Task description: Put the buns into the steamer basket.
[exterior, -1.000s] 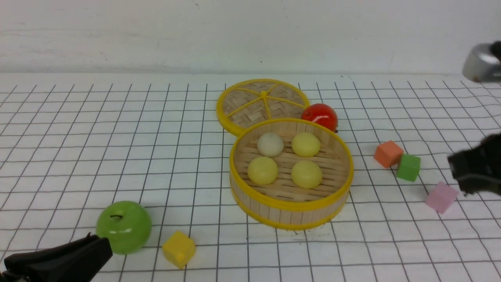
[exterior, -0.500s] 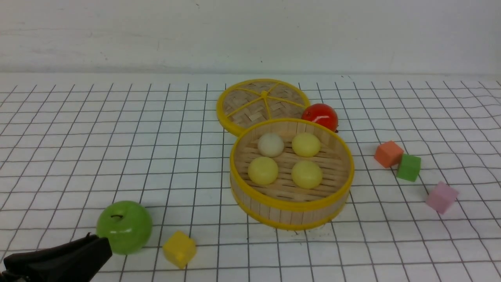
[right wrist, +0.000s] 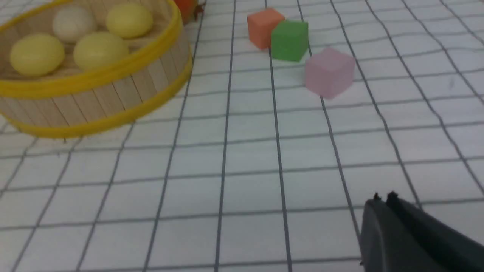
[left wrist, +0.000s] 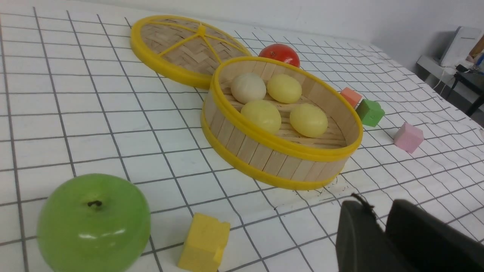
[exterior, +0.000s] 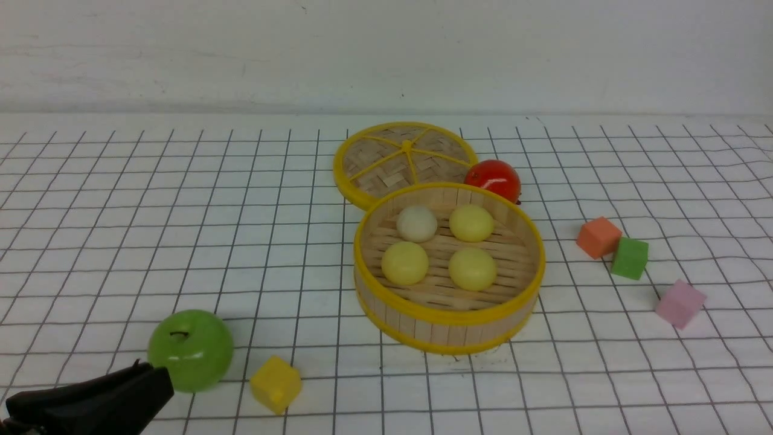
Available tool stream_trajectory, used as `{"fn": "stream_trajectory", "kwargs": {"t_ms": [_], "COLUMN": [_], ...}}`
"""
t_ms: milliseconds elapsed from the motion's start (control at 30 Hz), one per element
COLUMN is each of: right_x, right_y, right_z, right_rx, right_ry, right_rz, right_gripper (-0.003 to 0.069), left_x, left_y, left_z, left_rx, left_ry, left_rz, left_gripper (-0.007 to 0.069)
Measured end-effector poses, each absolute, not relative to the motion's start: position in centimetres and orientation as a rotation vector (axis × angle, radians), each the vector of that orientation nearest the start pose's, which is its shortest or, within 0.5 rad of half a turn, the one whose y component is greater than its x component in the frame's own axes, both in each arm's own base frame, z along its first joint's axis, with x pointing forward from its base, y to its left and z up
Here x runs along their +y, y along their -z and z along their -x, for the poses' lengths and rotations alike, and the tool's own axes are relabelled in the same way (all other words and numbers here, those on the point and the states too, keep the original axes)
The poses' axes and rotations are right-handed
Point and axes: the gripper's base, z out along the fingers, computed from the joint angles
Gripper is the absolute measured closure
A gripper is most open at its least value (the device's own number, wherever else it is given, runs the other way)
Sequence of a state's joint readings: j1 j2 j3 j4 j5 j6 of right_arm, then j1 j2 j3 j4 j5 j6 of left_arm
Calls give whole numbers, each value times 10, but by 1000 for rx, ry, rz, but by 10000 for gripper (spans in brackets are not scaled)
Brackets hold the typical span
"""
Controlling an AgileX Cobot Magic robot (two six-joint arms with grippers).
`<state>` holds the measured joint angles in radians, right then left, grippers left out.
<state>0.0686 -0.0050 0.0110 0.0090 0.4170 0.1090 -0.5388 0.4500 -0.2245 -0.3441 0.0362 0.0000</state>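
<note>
Right wrist view shows the right gripper closed on nothing and left wrist view shows the left gripper part open and empty, both clear of the steamer basket, where all 4 buns sit, so nothing seems left

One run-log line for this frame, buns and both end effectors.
buns: all four inside steamer basket | left end effector: empty, beside green apple | right end effector: shut, empty | task: looks complete
</note>
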Motion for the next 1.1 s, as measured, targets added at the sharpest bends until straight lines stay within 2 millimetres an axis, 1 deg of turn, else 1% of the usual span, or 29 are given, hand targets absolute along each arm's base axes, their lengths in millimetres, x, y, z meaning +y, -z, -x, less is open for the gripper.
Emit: {"fn": "stream_trajectory", "kwargs": {"t_ms": [933,1033,1067,1100], "right_x": [4,4,4,4], "right_y": [-173,-172,-173,-173], "right_z": [-51,-51,-52,-52], "right_rx": [1892,1893,1892,1892], "right_ry": [-152,-152,-152,-152], "right_rz": [-65,-65,-65,-65], "right_gripper": [657,656,656,656], "left_x": [-54,-53,-50,-50], "left_y": [-249,-247,-245,-246], "left_z": [-88,-89,-88,-88], "left_rx": [1792,1773,1746,1741], "left_ry": [646,632,607,608], "left_rz": [-190,-188,-180,-180], "left_gripper": [495,503,539,539]}}
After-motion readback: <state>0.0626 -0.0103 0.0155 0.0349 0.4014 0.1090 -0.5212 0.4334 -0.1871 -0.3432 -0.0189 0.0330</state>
